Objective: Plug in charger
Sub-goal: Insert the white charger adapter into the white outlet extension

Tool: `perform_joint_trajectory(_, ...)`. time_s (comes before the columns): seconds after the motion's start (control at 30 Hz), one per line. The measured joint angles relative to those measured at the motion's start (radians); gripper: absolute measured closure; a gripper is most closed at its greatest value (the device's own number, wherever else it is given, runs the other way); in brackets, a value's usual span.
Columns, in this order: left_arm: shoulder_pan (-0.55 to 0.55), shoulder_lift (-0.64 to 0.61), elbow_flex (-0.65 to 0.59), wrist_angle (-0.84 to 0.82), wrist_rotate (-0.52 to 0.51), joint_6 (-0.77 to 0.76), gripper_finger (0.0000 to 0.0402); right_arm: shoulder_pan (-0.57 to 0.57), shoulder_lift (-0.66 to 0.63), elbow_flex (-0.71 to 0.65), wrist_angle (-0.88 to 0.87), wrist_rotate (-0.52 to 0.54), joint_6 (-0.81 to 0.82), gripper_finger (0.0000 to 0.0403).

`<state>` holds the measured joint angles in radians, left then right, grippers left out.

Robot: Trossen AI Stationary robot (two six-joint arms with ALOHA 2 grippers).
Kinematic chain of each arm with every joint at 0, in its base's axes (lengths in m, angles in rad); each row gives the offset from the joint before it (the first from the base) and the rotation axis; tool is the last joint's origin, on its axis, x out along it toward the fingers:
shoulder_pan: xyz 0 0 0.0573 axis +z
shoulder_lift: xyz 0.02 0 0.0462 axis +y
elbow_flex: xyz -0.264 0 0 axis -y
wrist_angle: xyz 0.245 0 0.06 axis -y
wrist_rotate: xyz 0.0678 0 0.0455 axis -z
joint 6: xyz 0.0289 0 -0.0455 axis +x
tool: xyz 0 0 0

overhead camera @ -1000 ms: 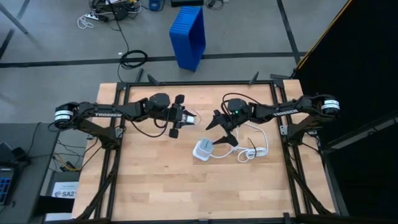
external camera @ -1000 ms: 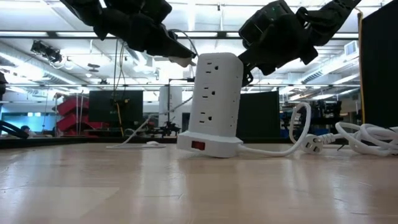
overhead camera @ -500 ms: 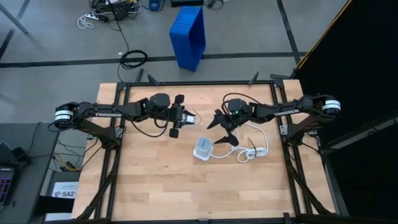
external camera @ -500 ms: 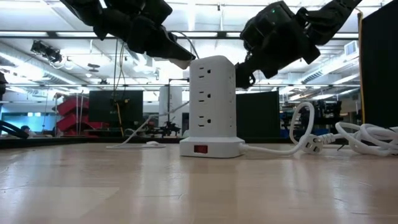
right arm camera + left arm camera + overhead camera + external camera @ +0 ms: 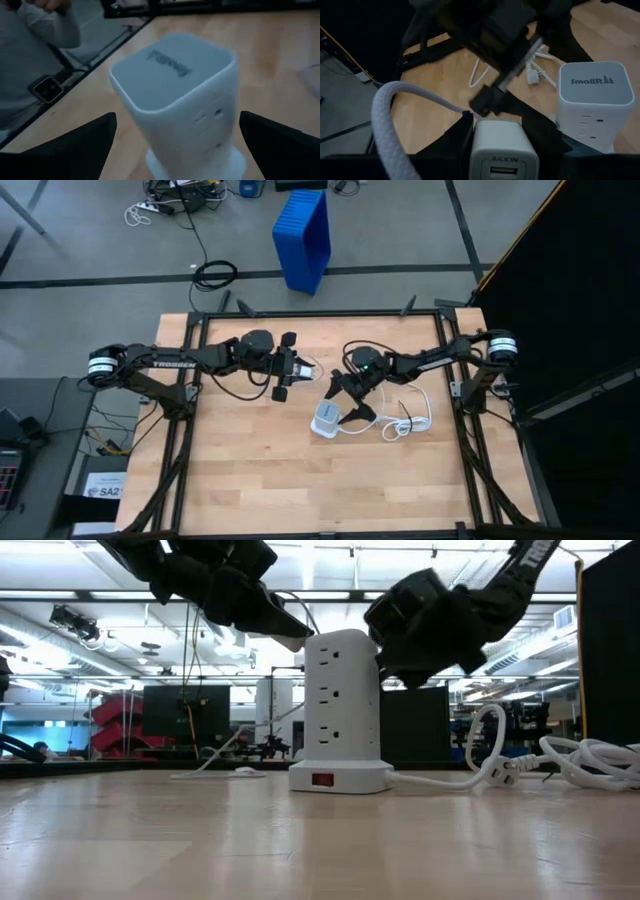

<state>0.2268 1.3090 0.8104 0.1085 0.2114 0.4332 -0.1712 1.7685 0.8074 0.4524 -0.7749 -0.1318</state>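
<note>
The charger (image 5: 504, 150), a small white brick with a thick white braided cord (image 5: 385, 130), hangs above the table at centre, with my left gripper (image 5: 290, 373) shut on it. To its right a white outlet tower (image 5: 326, 419) stands upright on its base on the table. My right gripper (image 5: 343, 400) is open just above and to the right of the tower. In the right wrist view its two fingers (image 5: 75, 142) stand on either side of the tower's top (image 5: 172, 75), apart from it. My left gripper pinches the charger by its two opposite sides (image 5: 478, 145) between the two fingers. The fingers come nearly level from the table's left, slanting slightly down. The charger is lifted clear of the table, and its cord loops away beside the gripper.
The tower's white cord and plug (image 5: 405, 420) lie coiled on the table to its right (image 5: 500, 768). A blue bin (image 5: 303, 238) stands on the floor beyond the far edge. A person's grey sleeve (image 5: 30, 45) shows beyond the table. Bare wood lies along the near side (image 5: 300, 480).
My right gripper has come down and toward the table's left, tipping lower, up to the tower's top, and has stayed open. The tower, tilted a second ago, stands upright now.
</note>
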Motion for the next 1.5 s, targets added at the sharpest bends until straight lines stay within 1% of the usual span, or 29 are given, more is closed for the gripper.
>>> perform_joint_trajectory(0.13,0.000,0.000,-0.010,0.012,0.002,0.000,0.0278,0.015,0.089,0.062,0.003,-0.038,-0.001,0.0029)
perform_joint_trajectory(0.23,-0.001,0.001,-0.014,0.002,0.002,-0.006,0.0278,0.019,0.127,0.086,-0.001,-0.068,-0.001,0.0046)
perform_joint_trajectory(0.33,-0.001,0.001,-0.015,-0.006,0.002,-0.018,0.0278,0.018,0.134,0.090,0.011,-0.078,-0.005,0.0077)
perform_joint_trajectory(0.47,-0.001,0.001,-0.016,-0.008,0.006,-0.017,0.0278,0.014,0.134,0.090,0.026,-0.083,-0.003,0.0133)
perform_joint_trajectory(0.5,-0.001,0.001,-0.016,-0.007,0.011,-0.015,0.0278,0.012,0.134,0.090,0.028,-0.084,-0.002,0.0139)
perform_joint_trajectory(0.7,-0.001,0.001,-0.016,0.004,0.023,0.001,0.0278,0.007,0.134,0.089,0.053,-0.040,0.000,0.0140)
perform_joint_trajectory(0.8,-0.001,0.001,-0.016,0.004,0.024,0.007,0.0278,0.007,0.134,0.089,0.097,-0.007,0.017,0.0140)
perform_joint_trajectory(0.9,-0.001,0.001,-0.016,0.004,0.025,0.012,0.0278,0.009,0.134,0.089,0.140,0.093,0.057,0.0140)
perform_joint_trajectory(1.17,-0.005,0.001,-0.016,0.022,0.025,0.057,0.0278,0.011,0.134,0.089,0.122,0.216,0.054,0.0140)
perform_joint_trajectory(1.23,-0.006,0.001,-0.016,0.029,0.023,0.061,0.0278,0.011,0.133,0.089,0.120,0.224,0.060,0.0140)
perform_joint_trajectory(1.37,-0.006,0.001,-0.017,0.059,-0.021,0.093,0.0278,0.000,0.115,0.077,0.126,0.233,0.113,0.0140)
perform_joint_trajectory(1.5,-0.006,0.001,-0.017,0.109,-0.064,0.123,0.0278,-0.004,0.102,0.043,0.256,0.228,0.211,0.0140)
